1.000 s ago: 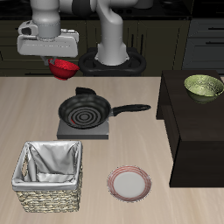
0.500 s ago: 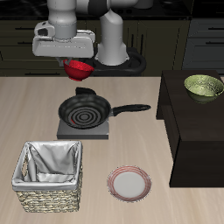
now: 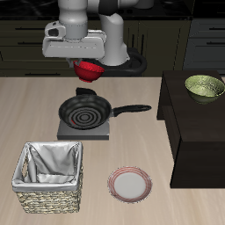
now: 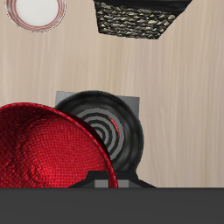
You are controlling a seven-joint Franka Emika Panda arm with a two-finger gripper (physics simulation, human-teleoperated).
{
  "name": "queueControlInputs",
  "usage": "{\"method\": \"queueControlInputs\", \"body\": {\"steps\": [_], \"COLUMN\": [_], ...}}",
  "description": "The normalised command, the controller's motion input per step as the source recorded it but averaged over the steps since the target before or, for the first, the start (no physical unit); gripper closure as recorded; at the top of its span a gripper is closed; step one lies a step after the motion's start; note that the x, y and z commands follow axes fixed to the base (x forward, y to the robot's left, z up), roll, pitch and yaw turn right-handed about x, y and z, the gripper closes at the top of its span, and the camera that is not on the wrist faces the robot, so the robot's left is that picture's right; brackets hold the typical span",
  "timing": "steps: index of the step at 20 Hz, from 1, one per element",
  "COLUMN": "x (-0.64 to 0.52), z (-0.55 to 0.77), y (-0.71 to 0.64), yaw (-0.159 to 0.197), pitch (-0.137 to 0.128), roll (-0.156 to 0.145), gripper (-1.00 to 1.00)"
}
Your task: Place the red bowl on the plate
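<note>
My gripper (image 3: 89, 61) is shut on the red bowl (image 3: 90, 70) and holds it in the air above the back edge of the black frying pan (image 3: 84, 111). In the wrist view the red bowl (image 4: 44, 149) fills much of the frame close to the camera, with the frying pan (image 4: 112, 129) below it. The plate (image 3: 129, 184), with a pinkish-red rim and pale centre, lies on the table near its front edge, beyond the pan from the gripper. The plate also shows in the wrist view (image 4: 35, 10).
The frying pan sits on a grey burner pad (image 3: 63, 132). A woven basket with a grey liner (image 3: 49, 177) stands near the front edge beside the plate. An olive-green bowl (image 3: 204, 86) rests on a dark raised cabinet (image 3: 198, 132) at the table's side.
My gripper has carried the red bowl sideways across the back of the table, from beside the pan to above its back edge. The bowl stays gripped.
</note>
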Motion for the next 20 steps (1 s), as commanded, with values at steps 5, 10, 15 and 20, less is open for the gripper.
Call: {"method": "queueControlInputs", "body": {"steps": [5,10,15,20], "x": [0.28,0.06,0.66,0.22], "z": [0.04,0.00,0.06,0.07], "y": [0.21,0.02,0.40,0.22], "yaw": [-0.007,-0.008,-0.008,-0.004], "pitch": [0.006,0.008,0.024,-0.008], "roll": [-0.012,-0.010,-0.019,0.004], "gripper": [1.00,1.00,1.00,1.00]}}
